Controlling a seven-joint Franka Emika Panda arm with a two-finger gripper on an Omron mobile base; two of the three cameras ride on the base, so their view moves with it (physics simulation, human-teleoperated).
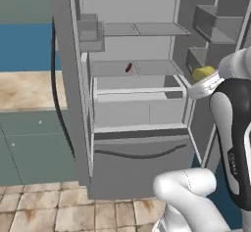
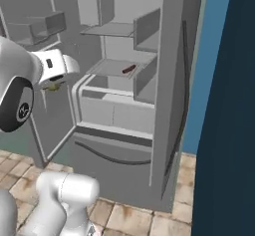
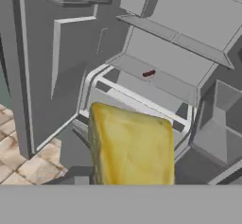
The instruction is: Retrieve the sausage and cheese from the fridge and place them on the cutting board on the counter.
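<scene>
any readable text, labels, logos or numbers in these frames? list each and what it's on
Nothing fully legible.
Arm, left base view: small vertical grey lettering on the dark link, too blurred to read.
Arm, right base view: round white emblem on the dark joint cap, a symbol, no words.
Fridge, sausage, cheese: no markings.

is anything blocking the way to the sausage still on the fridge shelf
Nothing visible blocks the thin dark red-brown sausage: it lies alone on the open grey fridge's middle shelf. But the gripper already holds the yellow cheese chunk.
</scene>
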